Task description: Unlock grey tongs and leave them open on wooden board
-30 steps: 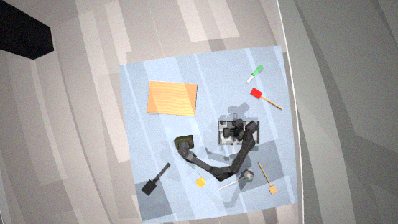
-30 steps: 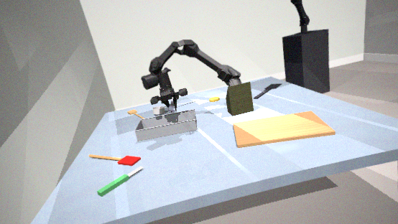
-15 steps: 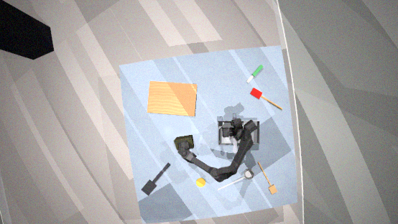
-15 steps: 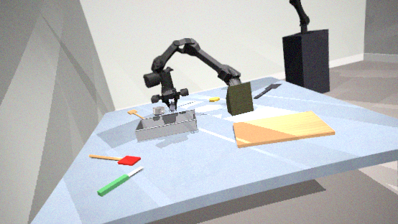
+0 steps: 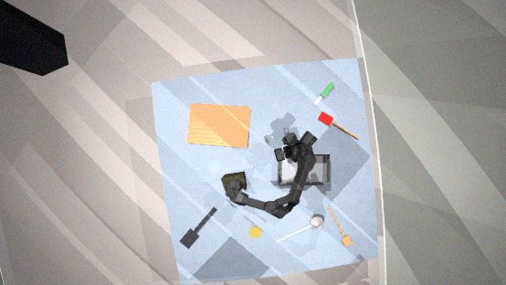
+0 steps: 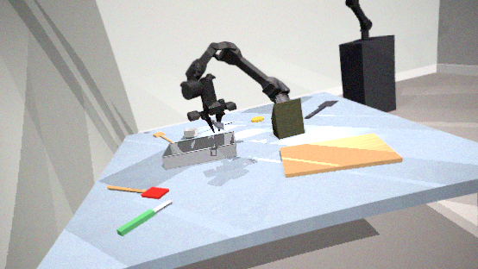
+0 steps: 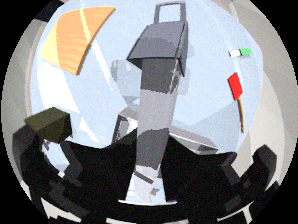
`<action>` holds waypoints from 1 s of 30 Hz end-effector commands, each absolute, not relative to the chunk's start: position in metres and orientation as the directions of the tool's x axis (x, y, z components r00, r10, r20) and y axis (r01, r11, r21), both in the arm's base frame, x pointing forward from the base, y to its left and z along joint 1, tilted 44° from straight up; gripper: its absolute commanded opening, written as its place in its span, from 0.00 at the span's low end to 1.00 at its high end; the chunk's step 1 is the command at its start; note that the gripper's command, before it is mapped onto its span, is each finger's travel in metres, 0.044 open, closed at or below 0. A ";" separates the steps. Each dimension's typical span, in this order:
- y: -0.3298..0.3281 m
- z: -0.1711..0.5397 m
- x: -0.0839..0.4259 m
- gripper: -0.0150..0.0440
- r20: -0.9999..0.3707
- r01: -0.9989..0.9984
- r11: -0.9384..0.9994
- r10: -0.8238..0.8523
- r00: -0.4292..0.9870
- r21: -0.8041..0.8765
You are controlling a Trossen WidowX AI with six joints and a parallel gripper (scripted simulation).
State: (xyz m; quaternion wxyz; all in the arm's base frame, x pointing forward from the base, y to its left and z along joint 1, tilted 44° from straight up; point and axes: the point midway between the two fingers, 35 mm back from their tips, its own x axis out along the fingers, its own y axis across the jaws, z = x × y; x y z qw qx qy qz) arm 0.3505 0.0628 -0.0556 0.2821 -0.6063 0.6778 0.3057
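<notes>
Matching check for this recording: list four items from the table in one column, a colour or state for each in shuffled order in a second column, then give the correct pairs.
Things:
1. tongs
2. wooden board
3. roasting tin
4. square-headed spatula

Colours or states:
A. red head on a wooden handle, lying flat on the table
B. grey, on the table below the gripper
C. nothing lying on it
D. clamped in the gripper, lifted off the tin, tips pointing down

Pairs: 1-D, 2-C, 3-B, 4-A
</notes>
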 end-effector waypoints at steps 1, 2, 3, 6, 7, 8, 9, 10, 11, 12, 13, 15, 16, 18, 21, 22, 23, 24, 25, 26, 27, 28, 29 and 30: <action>0.096 -0.069 0.342 0.00 -0.760 -0.992 0.004 -0.643 -0.099 0.126; 0.103 -0.072 0.339 0.00 -0.760 -0.990 -0.010 -0.642 -0.099 0.138; 0.109 -0.076 0.337 0.00 -0.761 -0.988 -0.025 -0.641 -0.099 0.150; 0.128 -0.085 0.328 0.00 -0.761 -0.980 -0.068 -0.641 -0.100 0.187; 0.134 -0.088 0.324 0.00 -0.761 -0.977 -0.082 -0.641 -0.101 0.199; 0.140 -0.092 0.321 0.00 -0.760 -0.973 -0.096 -0.642 -0.101 0.211; 0.147 -0.095 0.317 0.00 -0.760 -0.969 -0.110 -0.642 -0.102 0.223; 0.152 -0.098 0.313 0.00 -0.759 -0.964 -0.124 -0.643 -0.102 0.235; 0.158 -0.101 0.309 0.00 -0.758 -0.959 -0.137 -0.644 -0.103 0.247; 0.164 -0.104 0.305 0.00 -0.757 -0.954 -0.151 -0.645 -0.103 0.259; 0.169 -0.107 0.301 0.00 -0.756 -0.949 -0.164 -0.646 -0.104 0.270; 0.180 -0.114 0.292 0.00 -0.753 -0.937 -0.189 -0.650 -0.104 0.293; 0.185 -0.117 0.288 0.00 -0.751 -0.931 -0.202 -0.652 -0.105 0.305; 0.195 -0.123 0.279 0.00 -0.747 -0.917 -0.226 -0.656 -0.106 0.328; 0.208 -0.131 0.265 0.00 -0.741 -0.896 -0.259 -0.663 -0.106 0.361; 0.210 -0.133 0.262 0.00 -0.740 -0.892 -0.265 -0.665 -0.106 0.366; 0.211 -0.133 0.261 0.00 -0.739 -0.891 -0.267 -0.665 -0.106 0.368; 0.211 -0.133 0.261 0.00 -0.739 -0.891 -0.267 -0.665 -0.106 0.368; 0.211 -0.133 0.261 0.00 -0.739 -0.891 -0.267 -0.665 -0.106 0.368; 0.212 -0.134 0.260 0.00 -0.740 -0.889 -0.269 -0.665 -0.106 0.369; 0.213 -0.134 0.258 0.00 -0.740 -0.887 -0.274 -0.664 -0.106 0.372; 0.216 -0.135 0.256 0.00 -0.742 -0.883 -0.281 -0.663 -0.106 0.377; 0.219 -0.136 0.252 0.00 -0.743 -0.877 -0.290 -0.661 -0.105 0.382; 0.222 -0.137 0.248 0.00 -0.745 -0.871 -0.301 -0.659 -0.104 0.388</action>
